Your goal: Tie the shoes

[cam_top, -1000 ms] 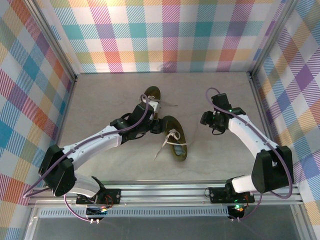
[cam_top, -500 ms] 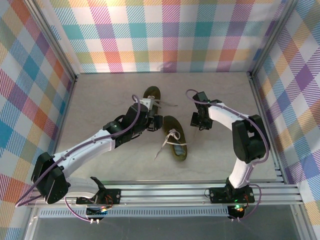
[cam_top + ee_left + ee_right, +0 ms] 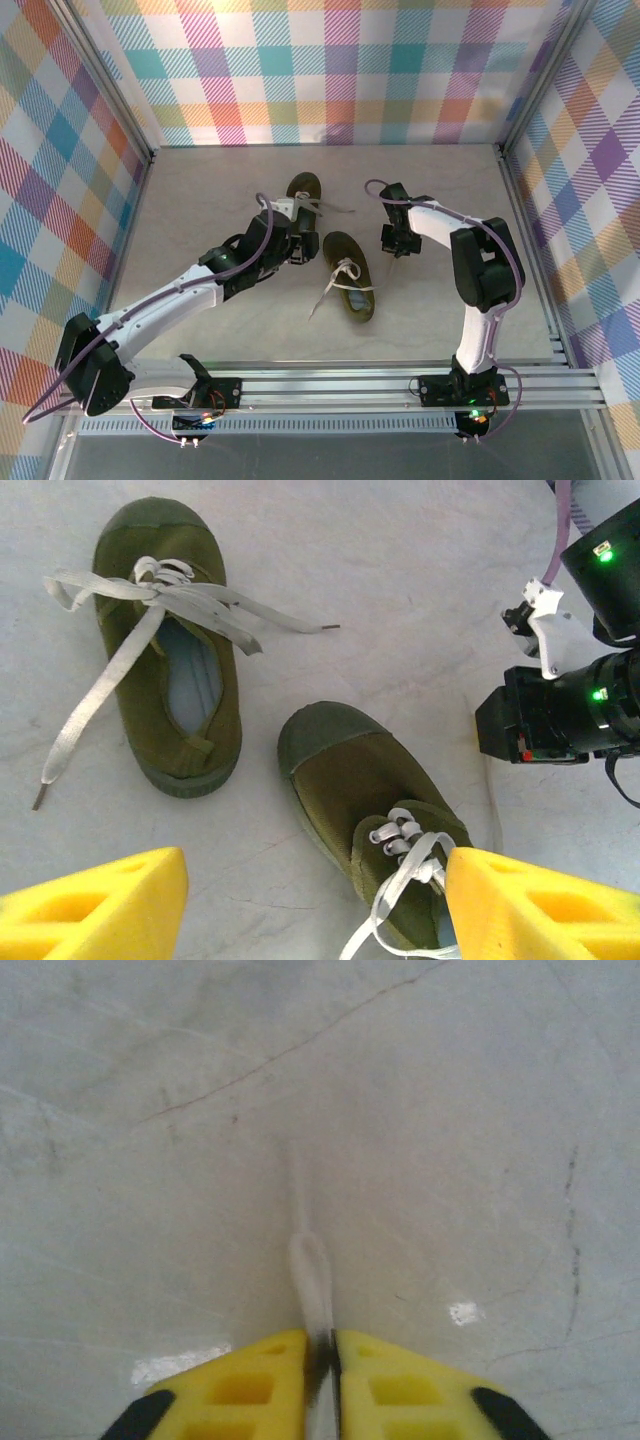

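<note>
right gripper [image 3: 322, 1348] pinching what looks like a pale lace [image 3: 309, 1260], left gripper [image 3: 315, 880] spread beside 2 shoes [image 3: 345, 780]

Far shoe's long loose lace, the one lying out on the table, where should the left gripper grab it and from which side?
Grip the long lace near its free tip, beside the far shoe. It lies flat and straight on the table there, so I'd bring the open left gripper down from above, jaws straddling it.

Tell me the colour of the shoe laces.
The laces are pale grey-beige, clearest in the left wrist view.
</note>
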